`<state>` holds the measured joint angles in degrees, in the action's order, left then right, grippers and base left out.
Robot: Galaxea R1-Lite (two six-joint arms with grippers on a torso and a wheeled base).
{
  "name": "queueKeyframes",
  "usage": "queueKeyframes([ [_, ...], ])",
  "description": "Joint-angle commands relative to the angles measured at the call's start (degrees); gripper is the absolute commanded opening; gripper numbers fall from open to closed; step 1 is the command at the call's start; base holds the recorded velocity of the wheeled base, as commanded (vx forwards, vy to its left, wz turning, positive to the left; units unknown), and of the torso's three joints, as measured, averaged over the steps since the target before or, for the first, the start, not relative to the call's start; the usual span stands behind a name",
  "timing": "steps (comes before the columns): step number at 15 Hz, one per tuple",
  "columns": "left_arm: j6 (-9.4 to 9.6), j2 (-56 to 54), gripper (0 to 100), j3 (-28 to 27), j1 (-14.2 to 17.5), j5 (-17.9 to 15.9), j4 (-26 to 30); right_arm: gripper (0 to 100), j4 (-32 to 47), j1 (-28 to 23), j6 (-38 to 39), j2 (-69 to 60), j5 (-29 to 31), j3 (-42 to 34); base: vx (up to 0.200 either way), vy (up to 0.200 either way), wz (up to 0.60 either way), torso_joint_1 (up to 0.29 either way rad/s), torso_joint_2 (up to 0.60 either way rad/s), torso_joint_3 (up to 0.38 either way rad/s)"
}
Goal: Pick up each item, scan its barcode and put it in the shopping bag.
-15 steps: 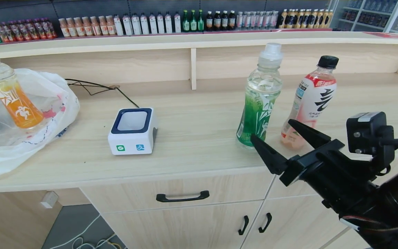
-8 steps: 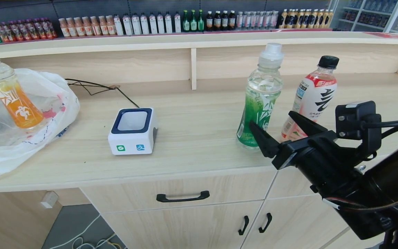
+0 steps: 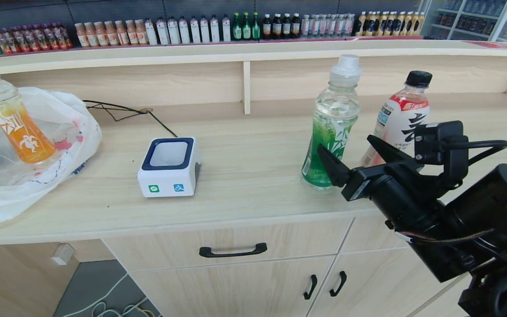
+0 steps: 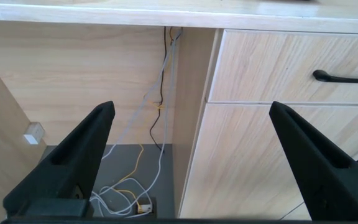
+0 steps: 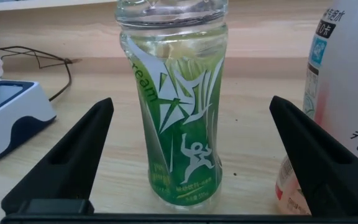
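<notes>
The right end effector (image 3: 345, 143) is released, its fingers spread wide at the height of the lower half of the green-labelled bottle (image 3: 329, 132); in the right wrist view the bottle stands centred between the fingers, and neither finger touches it; this looks like a line-up for a side grasp around the waisted body, which would keep the bottle upright as it lifts. The bottle stands near the front edge of the worktop (image 3: 253, 167), with the pink bottle (image 3: 398, 119) just beside it on the robot's right; the gap between them is narrow, so the outer finger probably has to slip in without nudging the neighbour. The scanner (image 3: 168, 166) sits mid-worktop between the bottles and the shopping bag (image 3: 73, 132), its window facing up, so a barcode would likely need turning downward over it. The bag slumps at the left end with an orange bottle (image 3: 16, 127) leaning inside, apparently one item dealt with and two left. The left end effector (image 4: 191, 106) is also released, low before the cabinet front (image 4: 291, 62), likely parked clear of the right arm's path.
</notes>
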<state>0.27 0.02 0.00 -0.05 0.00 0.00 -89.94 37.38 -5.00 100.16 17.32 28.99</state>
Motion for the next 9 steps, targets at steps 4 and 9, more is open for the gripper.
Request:
queueKeyframes([
  [4, 0.00, -0.02, 100, 0.00, -0.04, 0.00, 0.00, 100, -0.06, -0.73, -0.01, 2.94, -0.01, 3.09, 0.000, 0.000, 0.00, 0.000, 0.00, 0.000],
  [9, -0.09, -0.02, 100, 0.00, -0.04, 0.00, 0.00, 100, -0.06, -0.64, 0.25, 6.63, -0.10, 6.78, 0.000, 0.000, 0.00, 0.000, 0.00, 0.000],
])
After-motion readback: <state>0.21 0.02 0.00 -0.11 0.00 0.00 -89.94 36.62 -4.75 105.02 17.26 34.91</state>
